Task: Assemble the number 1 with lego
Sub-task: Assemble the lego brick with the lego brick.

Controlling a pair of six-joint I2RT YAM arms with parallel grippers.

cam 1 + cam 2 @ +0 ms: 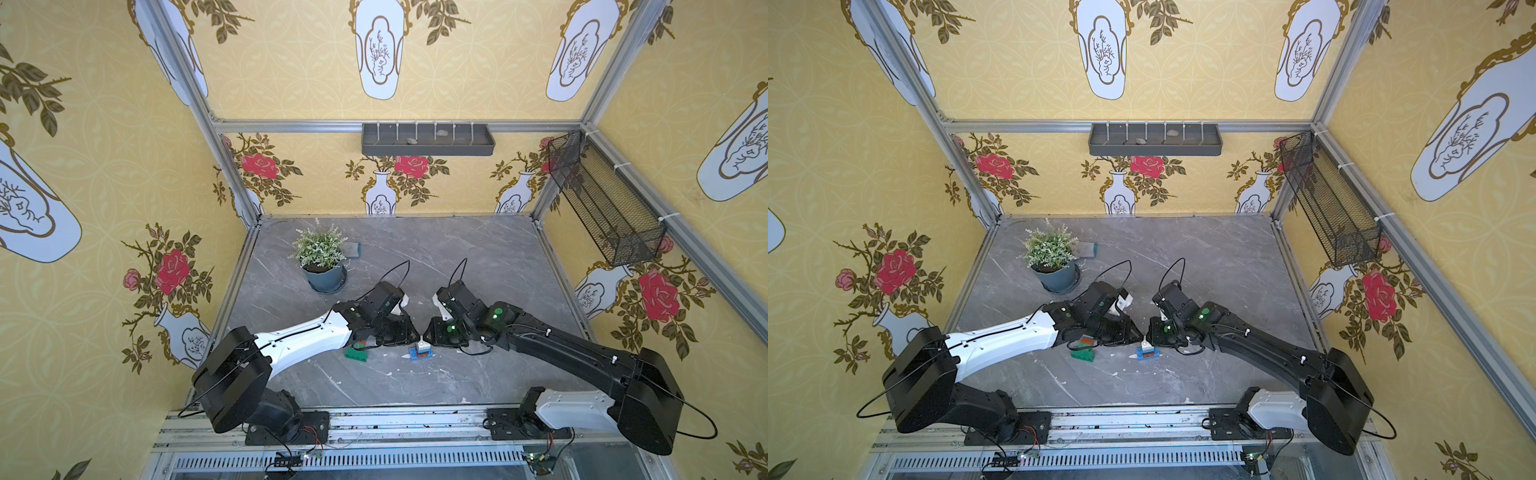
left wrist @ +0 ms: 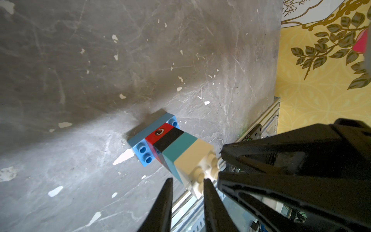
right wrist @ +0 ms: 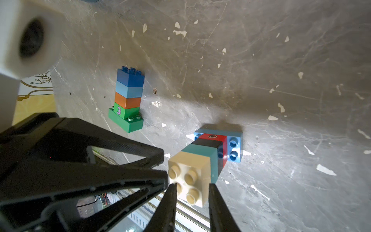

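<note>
Grey marble-look table (image 1: 457,257) fills the floor of the cell. I've got both arms reaching in over its front half, left arm (image 1: 299,345) and right arm (image 1: 561,349), noses nearly meeting in the middle. A black mesh basket (image 1: 602,199) hangs on the right wall. A grey tray (image 1: 428,143) holding a couple of pebbles is on the back wall. The potted plant (image 1: 322,257) sits back-left, well apart from the action.

Lego-wise there are two towers, both upright near front-centre. The main tower (image 1: 422,351) stands right under where the gripper tips meet. The green-based tower (image 1: 356,354) is near it on the left arm's side, half tucked under that wrist in both top views.

On the right wrist cam, the green-based one goes:
- long green brick (image 3: 128,123)
- green square (image 3: 126,111) with a purple 3
- orange-brown brick (image 3: 127,101)
- light blue brick (image 3: 128,90)
- dark blue brick (image 3: 130,79) on top

The main one goes:
- long light blue brick (image 3: 234,140) at the bottom
- red brick (image 3: 210,137) with an eye print
- black brick (image 3: 206,143)
- teal brick (image 3: 200,153)
- white brick (image 3: 188,172) capping it

Right gripper (image 3: 192,184) has a finger showing on each side of the white brick in its wrist cam, but it isn't clamped on. Left gripper (image 2: 187,179) shows a narrow gap. One finger (image 2: 208,200) sits against the white brick's studs and the other stands off it, so I can't tell if it's pinching anything.
</note>
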